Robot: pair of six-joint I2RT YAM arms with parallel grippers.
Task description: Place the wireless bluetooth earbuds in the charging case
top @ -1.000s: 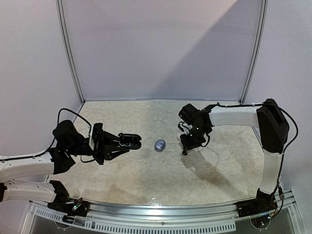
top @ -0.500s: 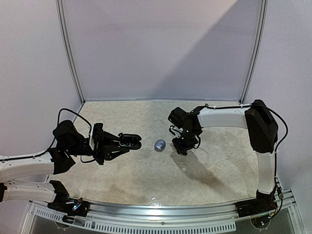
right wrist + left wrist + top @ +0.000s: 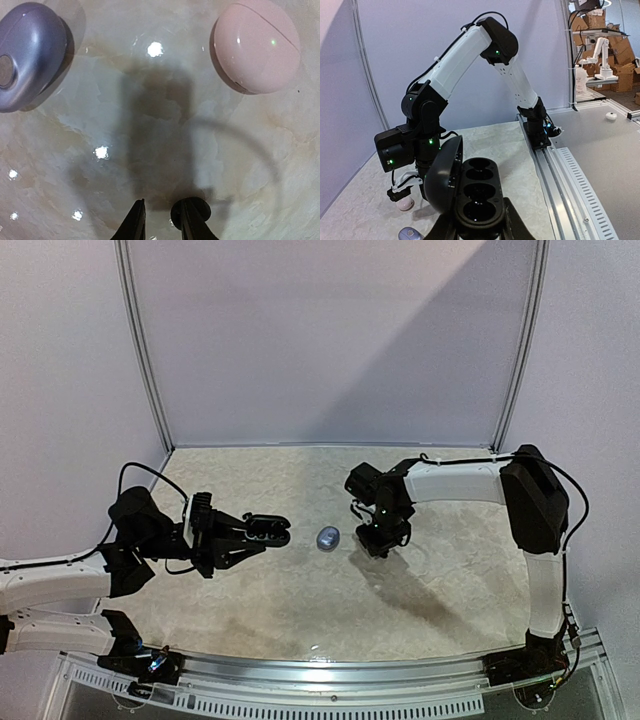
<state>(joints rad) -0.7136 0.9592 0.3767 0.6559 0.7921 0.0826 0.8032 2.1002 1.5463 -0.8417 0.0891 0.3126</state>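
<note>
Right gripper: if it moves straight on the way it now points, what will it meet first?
Probably the small black earbud on the table, between the purple case and the pink case. The right gripper seems aimed at the gap, touching neither; depth is unclear.

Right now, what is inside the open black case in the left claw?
Three dark glossy wells in the black case, no pale bud in any. The left claw covers its near end. Black buds might not show.

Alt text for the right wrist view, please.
Looking straight down at a marbled table, a closed pink case lies upper right and a closed lilac-grey case upper left. The right gripper shows at the bottom edge, jaws slightly apart with a small black earbud at the right tip, partly between them.
</note>
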